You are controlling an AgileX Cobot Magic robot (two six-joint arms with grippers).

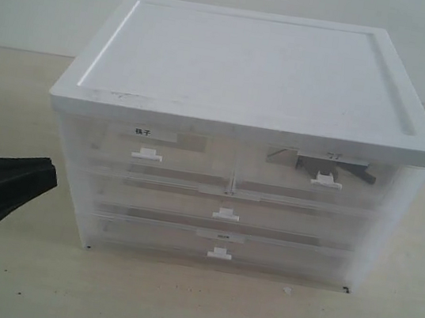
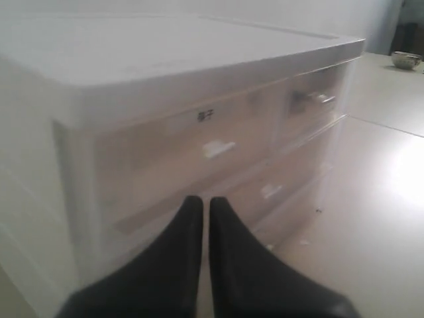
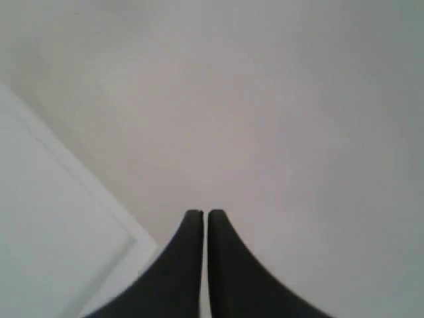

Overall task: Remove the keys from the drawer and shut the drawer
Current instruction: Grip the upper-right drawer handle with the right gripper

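The drawer (image 1: 328,170) is the upper right half-width one of a clear plastic cabinet, with a faint label and a white tab handle (image 1: 326,180). It stands closed. Dim grey shapes show through its front; I cannot make out the keys as such. In the left wrist view the same drawer (image 2: 317,99) is at the cabinet's far end, with a dark blur inside. My left gripper (image 2: 201,200) is shut and empty, low beside the cabinet's left front corner, where its black fingers (image 1: 29,180) show. My right gripper (image 3: 204,213) is shut and empty, high at the cabinet's right.
The cabinet has a flat white top (image 1: 251,61). The other half-width drawer (image 1: 149,145) carries a bold dark label, and two full-width drawers (image 1: 226,213) sit below; all are closed. A small metal bowl (image 2: 405,59) stands on the tan table (image 1: 397,315) far off.
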